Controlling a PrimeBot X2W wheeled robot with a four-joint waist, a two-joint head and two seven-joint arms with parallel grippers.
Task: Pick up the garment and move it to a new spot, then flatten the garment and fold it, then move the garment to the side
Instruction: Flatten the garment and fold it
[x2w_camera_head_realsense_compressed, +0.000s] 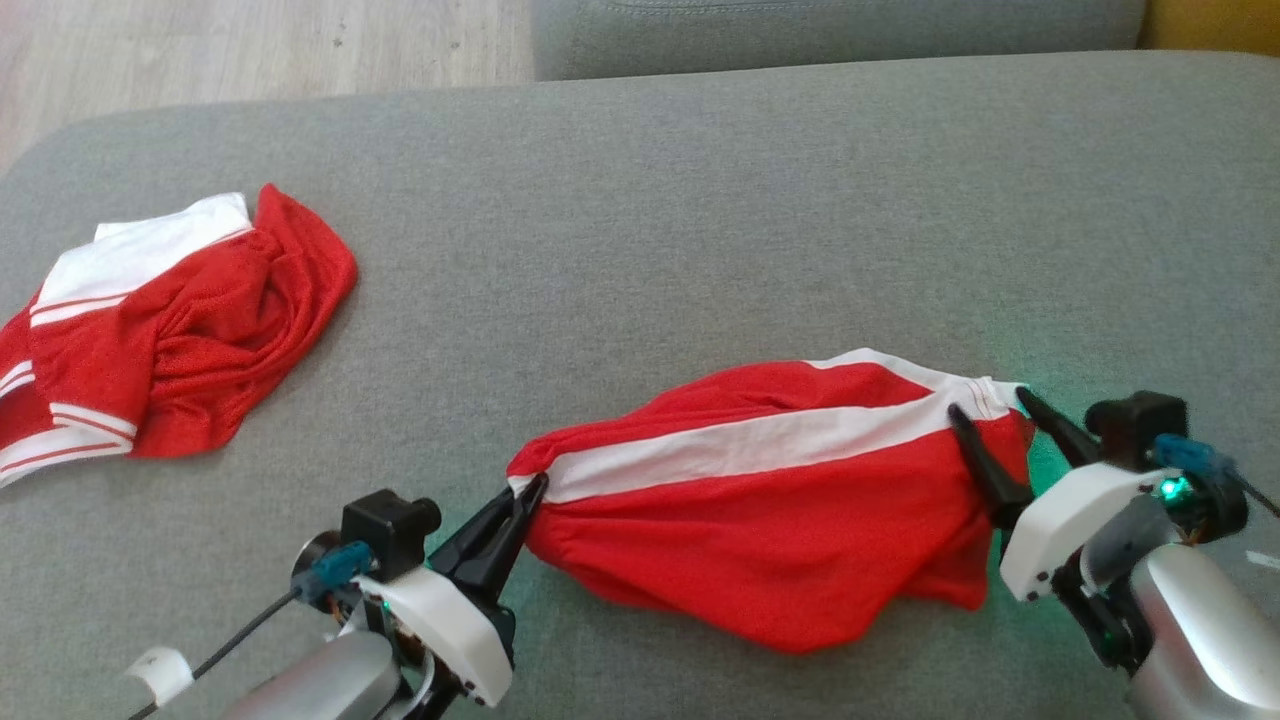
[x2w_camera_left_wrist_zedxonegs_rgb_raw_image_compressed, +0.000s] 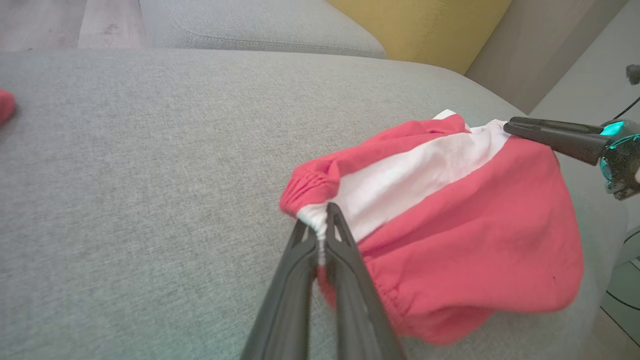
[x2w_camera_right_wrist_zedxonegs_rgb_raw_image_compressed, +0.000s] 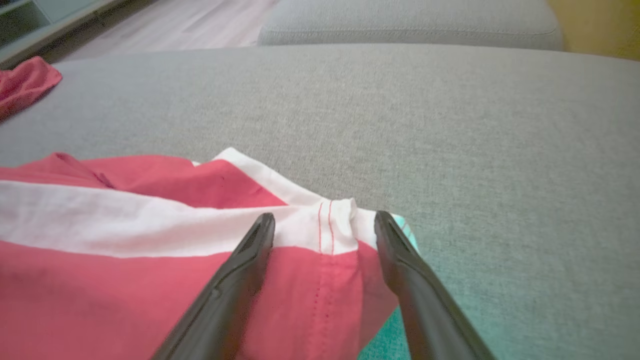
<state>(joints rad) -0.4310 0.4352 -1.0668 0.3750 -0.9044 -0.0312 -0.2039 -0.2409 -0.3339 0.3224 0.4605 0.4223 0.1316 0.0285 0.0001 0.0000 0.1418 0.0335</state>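
Head view: a bunched red cloth garment with a white stripe (x2w_camera_head_realsense_compressed: 780, 520) lies near the front edge of the grey fabric seat (x2w_camera_head_realsense_compressed: 700, 200). A crumpled red-and-white garment (x2w_camera_head_realsense_compressed: 170, 330) lies at the seat's left end.

Left wrist view: the left gripper (x2w_camera_left_wrist_zedxonegs_rgb_raw_image_compressed: 325, 216) pinches the striped garment's corner.

Right wrist view: the right gripper (x2w_camera_right_wrist_zedxonegs_rgb_raw_image_compressed: 326, 217) has its fingers spread astride the hem.

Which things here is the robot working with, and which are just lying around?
In the job: red white-striped garment; left hand, shut on its corner; right hand, open at the other end.
Lying about: second red-and-white garment; grey cushion.
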